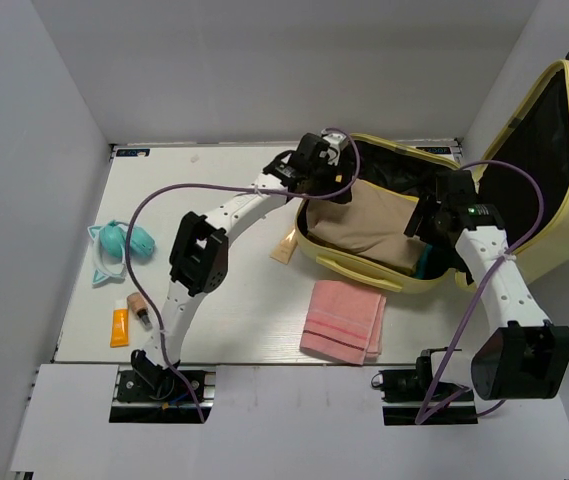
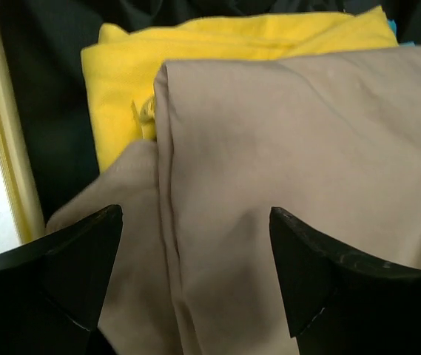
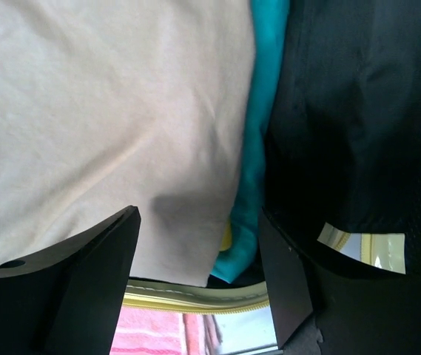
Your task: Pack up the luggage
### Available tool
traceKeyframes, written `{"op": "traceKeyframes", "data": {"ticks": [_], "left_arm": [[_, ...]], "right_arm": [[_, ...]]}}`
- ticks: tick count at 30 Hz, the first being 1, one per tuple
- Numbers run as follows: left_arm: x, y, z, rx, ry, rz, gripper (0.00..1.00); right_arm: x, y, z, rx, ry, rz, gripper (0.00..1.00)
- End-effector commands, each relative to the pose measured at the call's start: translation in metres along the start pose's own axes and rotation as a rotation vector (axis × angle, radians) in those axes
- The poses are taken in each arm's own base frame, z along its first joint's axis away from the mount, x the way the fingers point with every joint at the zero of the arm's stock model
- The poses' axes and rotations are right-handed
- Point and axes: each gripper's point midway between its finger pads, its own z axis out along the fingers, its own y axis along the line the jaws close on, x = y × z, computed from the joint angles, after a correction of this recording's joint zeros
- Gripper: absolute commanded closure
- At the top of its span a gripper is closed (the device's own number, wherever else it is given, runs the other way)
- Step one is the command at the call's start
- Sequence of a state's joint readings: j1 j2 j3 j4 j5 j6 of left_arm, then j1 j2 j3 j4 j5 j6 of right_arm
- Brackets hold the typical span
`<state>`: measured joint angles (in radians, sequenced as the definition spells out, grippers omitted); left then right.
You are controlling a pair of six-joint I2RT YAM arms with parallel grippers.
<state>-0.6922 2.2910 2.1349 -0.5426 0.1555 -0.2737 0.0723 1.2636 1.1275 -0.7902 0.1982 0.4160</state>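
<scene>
Top external
luggage [image 1: 359,268]: open on the table [image 1: 234,300], toward its far right; lid [image 1: 554,170] standing up at the right side.
beige garment [image 1: 374,228]: folded inside the luggage, covering most of the base.
left gripper [image 1: 336,185]: over the far left corner of the luggage, above the beige garment.
right gripper [image 1: 426,225]: inside the luggage at its right end, low over the beige garment.
pink towel [image 1: 344,318]: folded on the table, just in front of the luggage.
orange tube [image 1: 119,326], teal item [image 1: 119,245]: on the table, well to the left of the luggage.

Left wrist
left gripper [image 2: 195,222]: released, fingers spread wide, nothing between them, hanging over the beige garment [image 2: 291,148].
yellow garment [image 2: 217,44]: under the beige garment, showing past its far edge.
luggage rim [image 2: 3,126]: pale yellow strip at the left, black lining [image 2: 47,148] beside it.

Right wrist
right gripper [image 3: 199,218]: released, fingers apart, grasping nothing, just above the beige garment [image 3: 99,111].
teal cloth [image 3: 258,126]: between the beige garment and the black lining [image 3: 351,111].
luggage rim [image 3: 195,299]: below the fingers, with the pink towel [image 3: 155,333] outside it.
</scene>
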Motion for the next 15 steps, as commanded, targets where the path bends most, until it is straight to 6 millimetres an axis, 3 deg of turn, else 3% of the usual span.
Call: {"op": "traceKeyframes", "data": {"ticks": [1,2,3,6,9,10,13,15], "left_arm": [[-0.057,-0.018,-0.002,0.076,-0.201,-0.006,0.11],[-0.065,-0.024,0.002,0.11,-0.24,0.004,0.11],[-0.057,-0.022,0.012,0.117,-0.229,-0.002,0.11],[-0.059,-0.02,0.022,0.097,-0.259,0.012,0.14],[-0.048,-0.014,0.033,0.082,-0.246,0.01,0.3],[-0.048,-0.017,0.035,0.097,-0.249,0.005,0.43],[-0.047,-0.026,0.037,0.149,-0.26,-0.008,0.61],[-0.049,-0.037,0.035,0.211,-0.265,0.003,0.65]], "right_arm": [[-0.01,0.007,-0.005,-0.046,-0.061,0.02,0.3],[-0.007,0.006,-0.004,-0.045,-0.056,0.017,0.31],[-0.005,0.004,-0.003,-0.042,-0.05,0.019,0.31],[0.0,0.004,0.001,-0.042,-0.031,0.012,0.32],[0.003,0.005,0.004,-0.05,-0.019,0.008,0.34],[0.004,0.005,0.007,-0.048,-0.012,0.01,0.34],[0.01,0.007,0.012,-0.055,0.02,0.004,0.34],[0.011,0.008,0.015,-0.054,0.031,0.01,0.34]]}}
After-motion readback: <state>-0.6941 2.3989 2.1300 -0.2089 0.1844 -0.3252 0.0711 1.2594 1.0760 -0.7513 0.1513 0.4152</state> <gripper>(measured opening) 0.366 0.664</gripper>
